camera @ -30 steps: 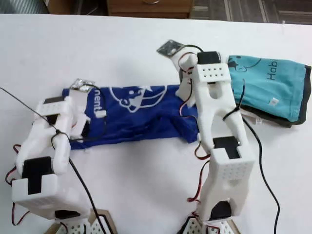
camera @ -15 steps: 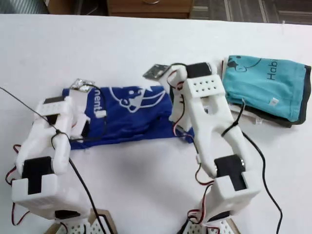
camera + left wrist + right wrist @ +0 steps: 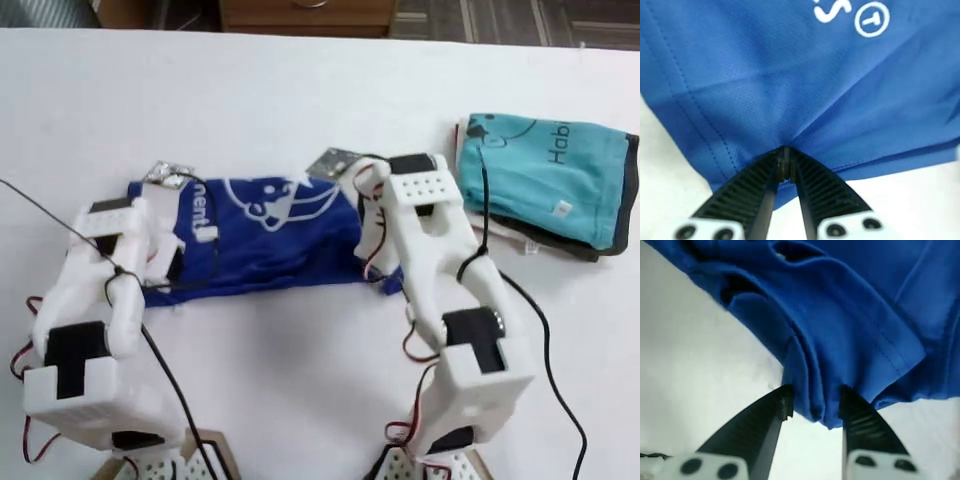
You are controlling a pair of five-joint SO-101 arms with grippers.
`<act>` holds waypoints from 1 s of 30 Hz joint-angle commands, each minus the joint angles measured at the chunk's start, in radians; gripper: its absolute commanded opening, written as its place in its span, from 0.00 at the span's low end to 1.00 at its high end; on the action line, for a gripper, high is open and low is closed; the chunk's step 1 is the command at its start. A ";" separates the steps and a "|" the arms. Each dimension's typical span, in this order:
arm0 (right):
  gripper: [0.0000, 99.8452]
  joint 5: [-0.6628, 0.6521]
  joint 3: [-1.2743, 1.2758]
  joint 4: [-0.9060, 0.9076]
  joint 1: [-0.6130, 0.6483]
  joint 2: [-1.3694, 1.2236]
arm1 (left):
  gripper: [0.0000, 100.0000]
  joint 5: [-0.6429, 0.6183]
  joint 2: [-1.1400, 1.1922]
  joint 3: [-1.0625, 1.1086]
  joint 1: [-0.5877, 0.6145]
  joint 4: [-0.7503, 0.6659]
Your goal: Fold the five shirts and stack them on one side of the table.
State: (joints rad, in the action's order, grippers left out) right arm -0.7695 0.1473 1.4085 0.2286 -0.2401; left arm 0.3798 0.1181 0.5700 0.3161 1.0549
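White table (image 3: 300,90), wooden cabinet (image 3: 305,15) behind (dark floor (image 3: 480,20))

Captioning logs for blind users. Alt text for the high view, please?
A blue shirt lies bunched across a white table, the left hand gripping one end and the right hand open around the other. A stack of folded shirts, teal on top, sits beside the right arm.

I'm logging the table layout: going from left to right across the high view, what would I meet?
In order: left arm → blue shirt, lying lengthwise between the two arms → right arm → stack of folded shirts, a teal one on top.
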 commanded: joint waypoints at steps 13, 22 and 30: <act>0.02 -0.078 -0.198 0.018 -0.081 0.004 | 0.03 0.003 0.002 -0.001 0.026 -0.035; 0.02 -0.077 -0.442 0.027 -0.076 -0.130 | 0.03 0.003 0.002 -0.001 0.026 -0.035; 0.13 -0.072 -0.669 0.090 -0.074 -0.332 | 0.03 0.003 0.002 -0.001 0.026 -0.035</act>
State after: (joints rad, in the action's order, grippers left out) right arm -0.8431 -0.4158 1.4546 0.1565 -0.5485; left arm 0.3798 0.1181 0.5700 0.3161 1.0549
